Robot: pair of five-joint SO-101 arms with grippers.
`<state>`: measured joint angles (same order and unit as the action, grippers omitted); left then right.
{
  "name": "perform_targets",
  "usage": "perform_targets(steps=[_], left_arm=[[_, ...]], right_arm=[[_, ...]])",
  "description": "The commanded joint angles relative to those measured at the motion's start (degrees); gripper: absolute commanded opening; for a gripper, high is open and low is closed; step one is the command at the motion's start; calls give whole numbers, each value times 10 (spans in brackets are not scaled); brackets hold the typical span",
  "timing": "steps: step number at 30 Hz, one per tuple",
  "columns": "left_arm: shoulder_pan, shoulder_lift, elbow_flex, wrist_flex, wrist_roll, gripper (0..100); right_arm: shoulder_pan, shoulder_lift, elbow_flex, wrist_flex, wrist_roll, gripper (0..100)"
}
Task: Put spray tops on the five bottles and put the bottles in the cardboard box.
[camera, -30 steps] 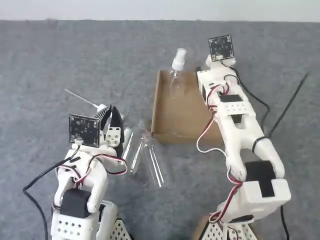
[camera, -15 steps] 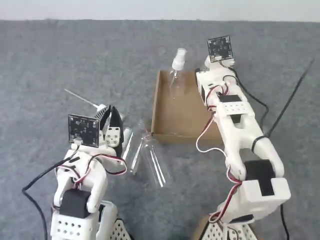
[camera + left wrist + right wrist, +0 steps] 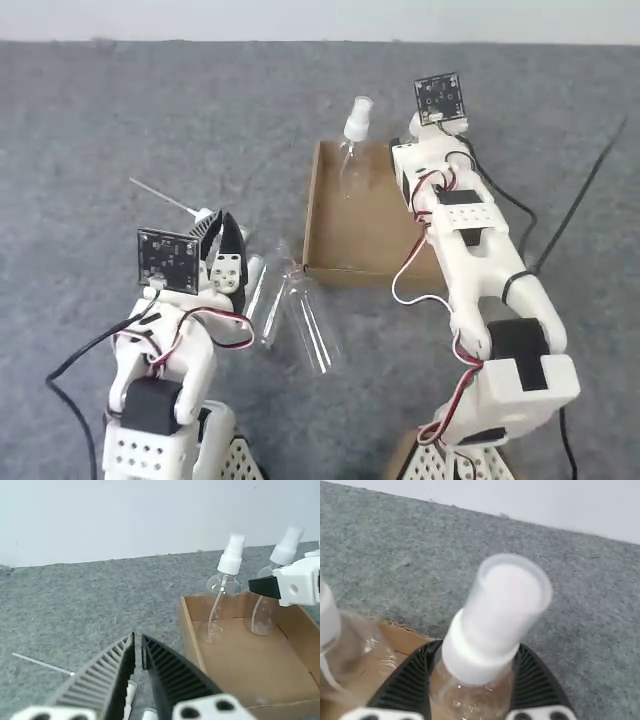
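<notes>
- Since a second ago almost nothing has moved: the right arm's wrist has shifted very slightly over the far end of the box, and the black cable (image 3: pixel 590 185) beside it now lies at a somewhat different angle. The left arm has stayed where it was.
- We see the cardboard box (image 3: pixel 365 235), a low open tray, between the two arms and nearer to the right one. Two clear bottles stand upright in it at its far wall, and both have white spray tops on.
- Of these, the held bottle (image 3: pixel 490 630) is in the far right corner. The right gripper (image 3: pixel 476 680) pinches it below the spray top, with one black finger against each side.
- Near it, towards the far left corner, the free bottle (image 3: pixel 222 597) stands alone with nothing touching it.
- We find the left gripper (image 3: pixel 138 652) well above the table, to the left of the box. Its fingers are almost pressed together, with a thin slit and nothing between them.
- Just beside this gripper lie the topless bottles (image 3: pixel 305 325), on their sides on the table. We count three, but they overlap.
- Ahead of the left gripper lies a loose spray top (image 3: pixel 203 215), its thin tube (image 3: pixel 160 196) pointing away to the left.
- Grey felt (image 3: pixel 150 110) covers the whole table.
- Behind the table there is a plain white wall (image 3: pixel 150 515).
</notes>
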<state>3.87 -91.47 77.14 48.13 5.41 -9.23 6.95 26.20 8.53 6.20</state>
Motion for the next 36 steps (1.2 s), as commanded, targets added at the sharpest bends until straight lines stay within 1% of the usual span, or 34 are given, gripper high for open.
perform_targets(steps=[1,4,9,11,30,36], left_arm=[[-4,-7,-3,-15,1,12],[-4,-7,-3,-15,1,12],[-4,-7,-3,-15,1,12],[-4,-7,-3,-15,1,12],[-4,-7,-3,-15,1,12],[-4,-7,-3,-15,1,12]], right_arm=[[3,-8,-9,1,6,11],[3,-8,-8,1,7,14],[2,-9,2,0,7,114],[2,-9,3,0,7,132],[-7,-15,3,1,7,143],[-7,-15,4,1,7,266]])
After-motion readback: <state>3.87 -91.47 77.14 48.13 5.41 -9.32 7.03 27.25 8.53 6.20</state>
